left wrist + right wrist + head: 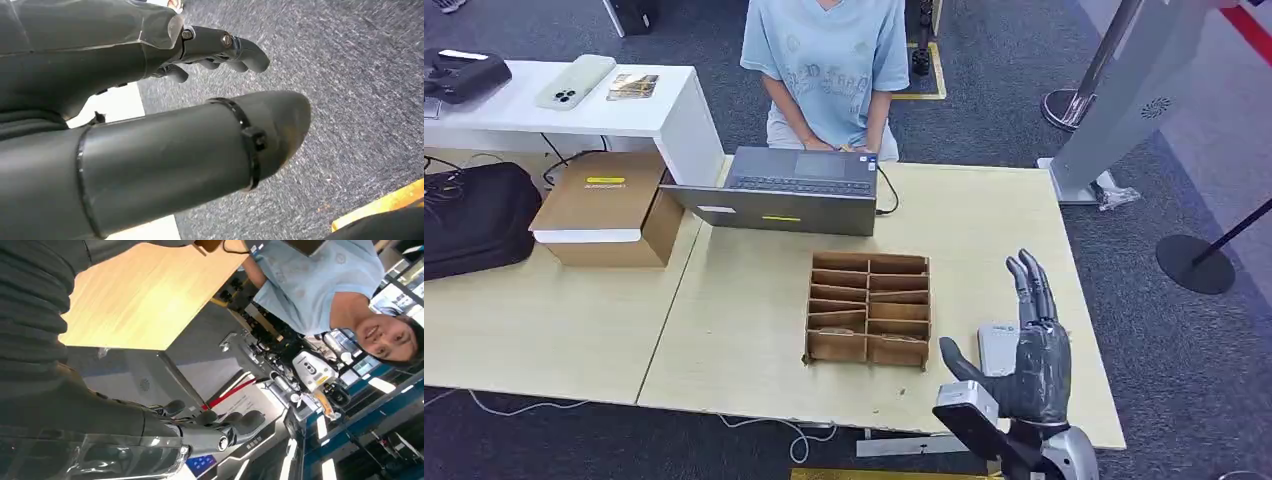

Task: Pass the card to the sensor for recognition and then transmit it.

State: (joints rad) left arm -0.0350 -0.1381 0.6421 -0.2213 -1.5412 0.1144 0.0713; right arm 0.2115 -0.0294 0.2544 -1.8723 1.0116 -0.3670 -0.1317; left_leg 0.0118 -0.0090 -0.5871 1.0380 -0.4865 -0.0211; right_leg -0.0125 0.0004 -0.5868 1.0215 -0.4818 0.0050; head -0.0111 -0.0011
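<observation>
No card can be made out. The cardboard divider tray [868, 309], where cards presumably sit, lies just beside the right hand [1034, 345], on its thumb side. The small white sensor [996, 348] sits directly behind its raised, spread, empty fingers. Left hand [150, 100] hangs over carpet, holding nothing; right is nearer.
</observation>
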